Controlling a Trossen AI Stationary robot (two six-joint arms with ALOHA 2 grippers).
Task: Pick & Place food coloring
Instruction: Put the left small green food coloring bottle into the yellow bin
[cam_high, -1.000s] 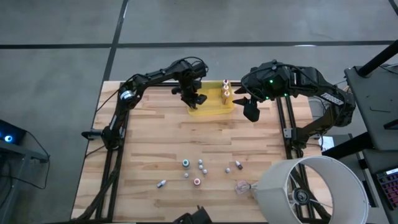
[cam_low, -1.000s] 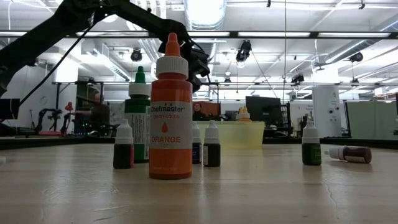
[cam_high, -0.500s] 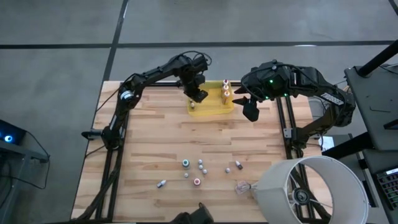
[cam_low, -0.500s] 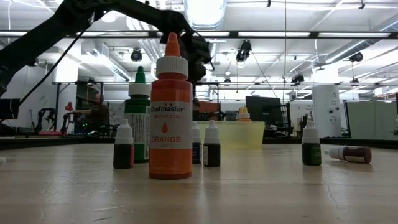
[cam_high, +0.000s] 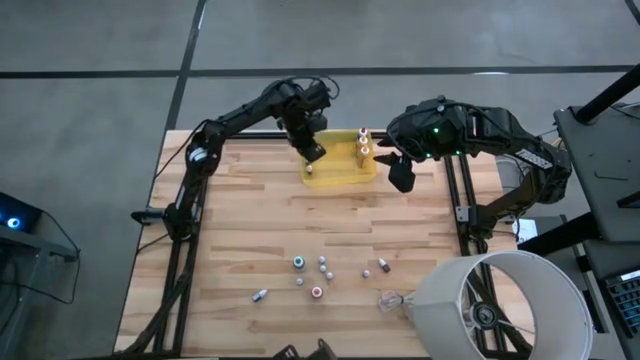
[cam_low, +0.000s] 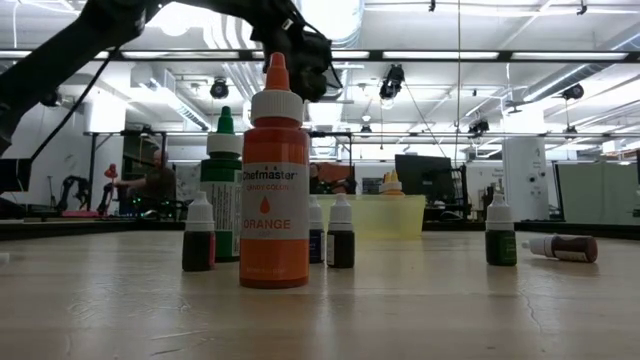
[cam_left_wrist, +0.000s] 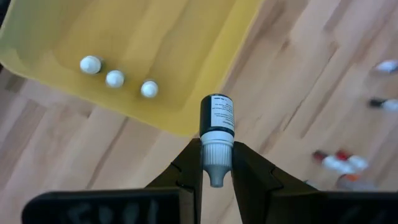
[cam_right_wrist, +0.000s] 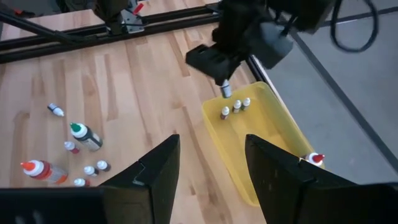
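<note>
My left gripper (cam_high: 312, 150) hangs above the left end of the translucent yellow tray (cam_high: 345, 176), shut on a tiny food coloring bottle (cam_left_wrist: 216, 118) with a dark body and a white cap. The bottle also shows in the right wrist view (cam_right_wrist: 226, 91). Three small white-capped bottles (cam_left_wrist: 115, 78) stand on the tray floor at that end, and ones with colored tips on white caps at its far right. Several more bottles (cam_high: 320, 272) stand or lie on the near half of the table. My right gripper (cam_high: 400, 178) hovers open just right of the tray. My left gripper pinches the bottle's white cap (cam_left_wrist: 216, 153) between its two fingers. The fingers come steeply from above. The cap's tip points back between the fingers and the dark body (cam_left_wrist: 216, 115) sticks out below them, lifted clear above the tray's edge.
A big white lampshade (cam_high: 500, 305) fills the near right corner, with a clear crumpled plastic scrap (cam_high: 390, 298) beside it. In the low view a tall orange bottle (cam_low: 274, 180) and a green one (cam_low: 222, 185) stand nearest. Bare wood lies between the tray and the loose bottles.
My left gripper has risen from low over the tray's left end and rolled about its own axis, staying shut on the small bottle, which has gone up with it. The three bottles at that end of the tray have come into view beneath it.
</note>
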